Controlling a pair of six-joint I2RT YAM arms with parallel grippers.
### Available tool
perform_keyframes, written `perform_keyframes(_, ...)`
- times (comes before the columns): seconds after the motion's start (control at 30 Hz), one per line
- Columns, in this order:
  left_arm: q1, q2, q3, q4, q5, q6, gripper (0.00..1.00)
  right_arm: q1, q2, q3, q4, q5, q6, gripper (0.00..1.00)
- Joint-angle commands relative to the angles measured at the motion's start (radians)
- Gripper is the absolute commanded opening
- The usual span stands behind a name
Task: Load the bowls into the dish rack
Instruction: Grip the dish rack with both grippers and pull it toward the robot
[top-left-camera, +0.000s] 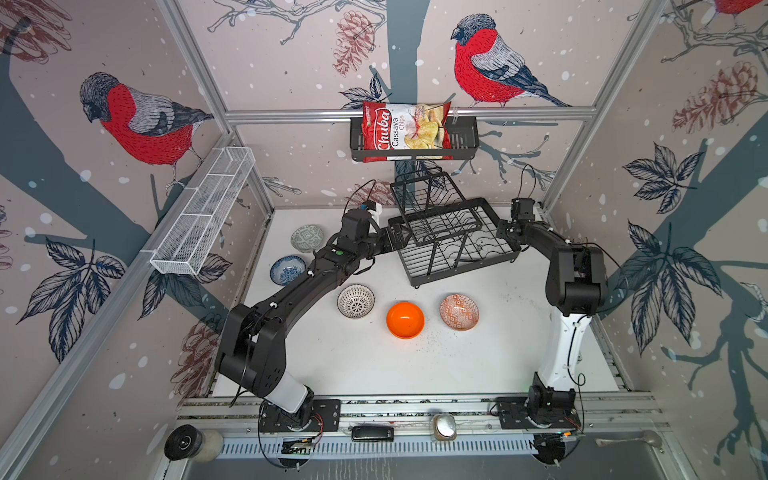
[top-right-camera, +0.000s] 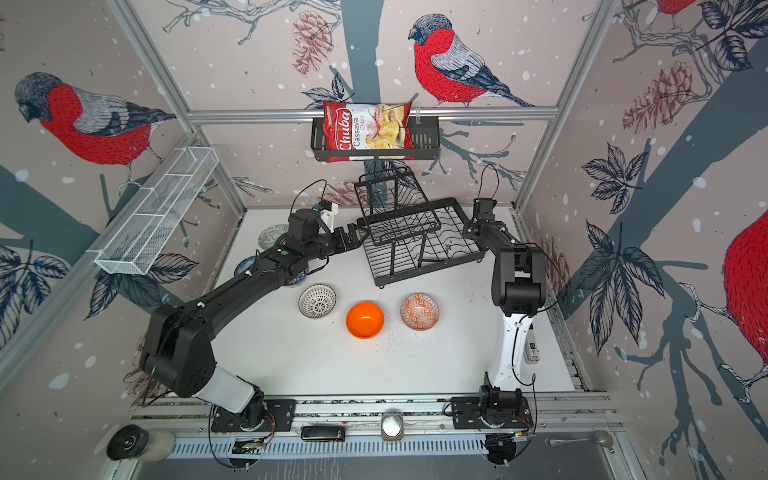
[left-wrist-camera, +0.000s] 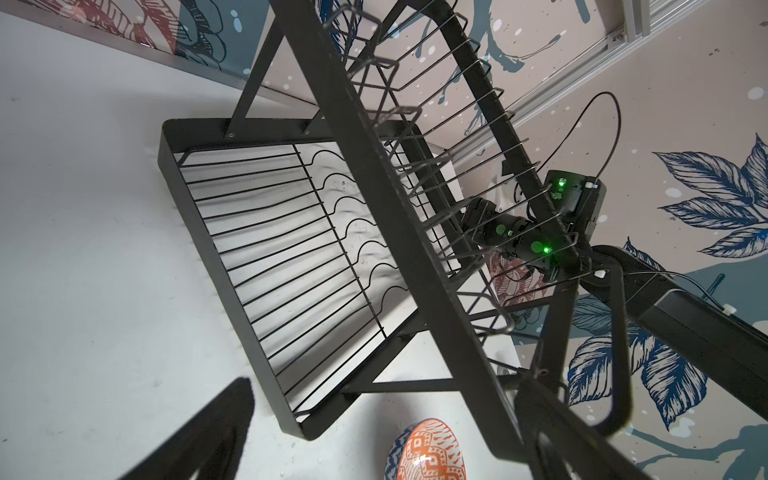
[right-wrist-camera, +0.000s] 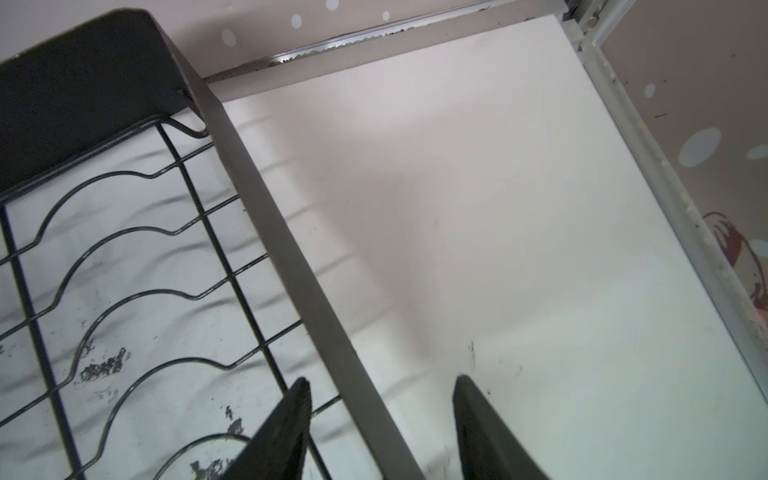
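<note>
Bowls (top-left-camera: 405, 320), small, round, glazed, loose on white counter (top-left-camera: 498, 365) before empty black wire dish rack (top-left-camera: 465, 268): likely slippery, breakable, best pinched at rim. Left end effector (top-left-camera: 392, 240) wide; right end effector (right-wrist-camera: 382, 378) part-open astride rack edge.

Even, fairly bright light falls from overhead in both top views. It leaves soft shadows on the white table (top-left-camera: 478, 365) beneath the dish rack (top-left-camera: 453, 253) and a small highlight on the glossy orange bowl (top-left-camera: 405, 320). The wide lens stretches the walls (top-left-camera: 124, 291) around the rack. In both wrist views the rack's wires throw wavy shadows, and the right gripper (right-wrist-camera: 380, 395) looks dark and blurred.
</note>
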Motion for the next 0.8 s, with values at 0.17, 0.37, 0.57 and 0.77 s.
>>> perform_keyframes(0.17, 0.014, -0.034, -0.001, -0.018, -0.009, 0.014, 0.98, 0.078, -0.087, -0.099, 0.033, 0.018, 0.012, 0.45)
perform_keyframes(0.37, 0.051, -0.057, -0.008, -0.06, -0.017, 0.026, 0.98, 0.111, -0.102, -0.131, 0.026, 0.007, 0.025, 0.37)
perform_keyframes(0.57, 0.102, -0.085, -0.033, -0.087, 0.003, 0.031, 0.98, 0.144, -0.124, -0.161, 0.022, 0.033, 0.051, 0.33)
perform_keyframes(0.77, 0.129, -0.088, -0.025, -0.116, -0.005, 0.042, 0.98, 0.165, -0.16, -0.217, 0.05, 0.001, 0.115, 0.26)
